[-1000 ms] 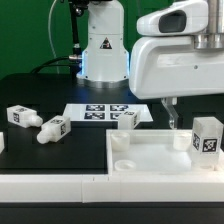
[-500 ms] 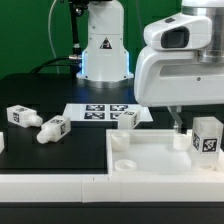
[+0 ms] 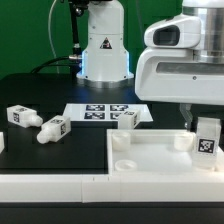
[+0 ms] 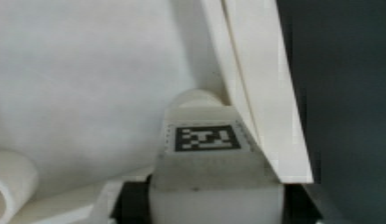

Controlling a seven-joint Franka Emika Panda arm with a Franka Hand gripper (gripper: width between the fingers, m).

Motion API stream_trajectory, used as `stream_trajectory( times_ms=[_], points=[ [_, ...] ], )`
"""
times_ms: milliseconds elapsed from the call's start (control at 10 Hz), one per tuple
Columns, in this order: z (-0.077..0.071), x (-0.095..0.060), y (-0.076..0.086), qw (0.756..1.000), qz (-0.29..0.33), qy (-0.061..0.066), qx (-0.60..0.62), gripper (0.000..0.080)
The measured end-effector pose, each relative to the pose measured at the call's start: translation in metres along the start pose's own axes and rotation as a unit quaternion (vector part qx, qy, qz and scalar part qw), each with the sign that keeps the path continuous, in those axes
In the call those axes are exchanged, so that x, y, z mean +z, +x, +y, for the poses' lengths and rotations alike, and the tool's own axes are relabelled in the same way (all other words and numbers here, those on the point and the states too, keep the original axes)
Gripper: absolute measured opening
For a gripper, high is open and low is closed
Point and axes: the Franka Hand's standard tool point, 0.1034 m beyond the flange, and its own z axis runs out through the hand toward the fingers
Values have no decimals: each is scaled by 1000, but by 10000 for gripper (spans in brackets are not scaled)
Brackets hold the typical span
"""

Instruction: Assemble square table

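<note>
Four legs are in sight, and the one that matters (image 3: pixel 207 139) stands upright at the near corner of the slab (image 3: pixel 150 160), on the exterior view's right, just inside the raised rim. Its long axis is vertical and its tag faces the exterior camera. The gripper (image 3: pixel 192 120) hangs right over this leg; the wrist view shows the leg lying between the two fingers, but whether they press on it I cannot tell. Another leg (image 3: pixel 127 118) rests on the marker board (image 3: pixel 95 113), just behind the slab. Two more legs (image 3: pixel 50 129) lie on their sides on the dark table (image 3: pixel 60 155), well apart from the slab toward the exterior view's left, with their thin ends pointing toward each other.
</note>
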Motion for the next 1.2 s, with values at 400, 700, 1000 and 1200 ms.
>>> stream_trajectory(
  times_ms=[400, 700, 1000, 1200],
  points=[
    [1, 0, -1, 953, 7, 25, 301, 285],
    [5, 1, -1, 883, -16, 55, 466, 285],
    [4, 2, -2, 898, -14, 54, 436, 501],
    [-2, 1, -3, 966, 8, 53, 255, 639]
  ],
)
